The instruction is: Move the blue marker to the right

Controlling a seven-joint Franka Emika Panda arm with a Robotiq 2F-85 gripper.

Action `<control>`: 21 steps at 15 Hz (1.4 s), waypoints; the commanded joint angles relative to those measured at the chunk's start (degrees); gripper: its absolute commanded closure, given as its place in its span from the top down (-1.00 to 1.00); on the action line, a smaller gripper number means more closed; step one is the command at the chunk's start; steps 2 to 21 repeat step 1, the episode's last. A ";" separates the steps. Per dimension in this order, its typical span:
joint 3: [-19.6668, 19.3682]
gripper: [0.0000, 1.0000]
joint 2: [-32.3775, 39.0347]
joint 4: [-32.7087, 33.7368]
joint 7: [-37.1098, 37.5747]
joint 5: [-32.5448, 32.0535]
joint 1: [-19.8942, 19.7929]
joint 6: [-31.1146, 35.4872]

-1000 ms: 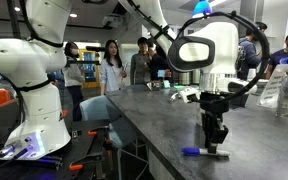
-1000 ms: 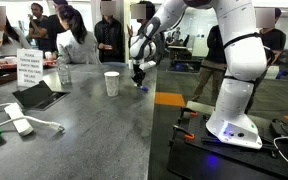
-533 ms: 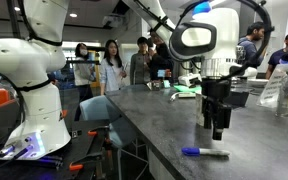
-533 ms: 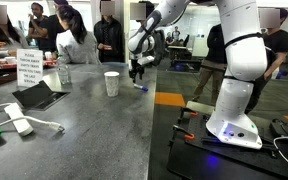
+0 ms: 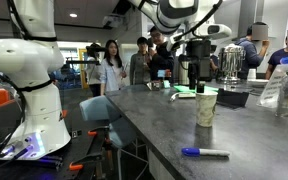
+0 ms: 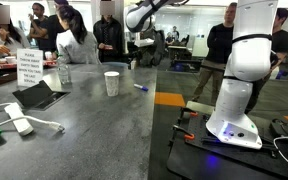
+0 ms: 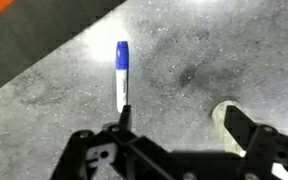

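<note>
The blue marker [image 5: 204, 153] lies flat on the grey table near its front edge, blue cap to one side, and shows as a small slim pen [image 6: 141, 87] beside the paper cup [image 6: 111, 83]. In the wrist view the blue marker [image 7: 122, 75] lies below the camera, cap end far, its near end just above one finger [image 7: 124, 118]. My gripper [image 7: 184, 122] is open with nothing between its fingers. It hangs high above the table in both exterior views [image 5: 191, 78] [image 6: 135, 47], well clear of the marker.
The paper cup [image 5: 206, 107] stands behind the marker, and its rim [image 7: 222, 113] shows by the other finger. A sign [image 6: 30, 68], a bottle [image 6: 63, 71], a dark tablet [image 6: 39, 95] and a white power strip [image 6: 19, 123] sit further along. People stand behind the table.
The gripper was shut low over the marker; it has opened, let the marker go and risen high above the table. The marker stays lying on the table.
</note>
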 commanded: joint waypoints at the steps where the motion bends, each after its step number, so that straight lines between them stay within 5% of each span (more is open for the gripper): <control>1: 0.89 1.00 -3.17 -2.09 1.94 -2.24 0.13 -1.70; 21: 0.89 1.00 -3.17 -2.09 1.94 -2.24 0.13 -1.70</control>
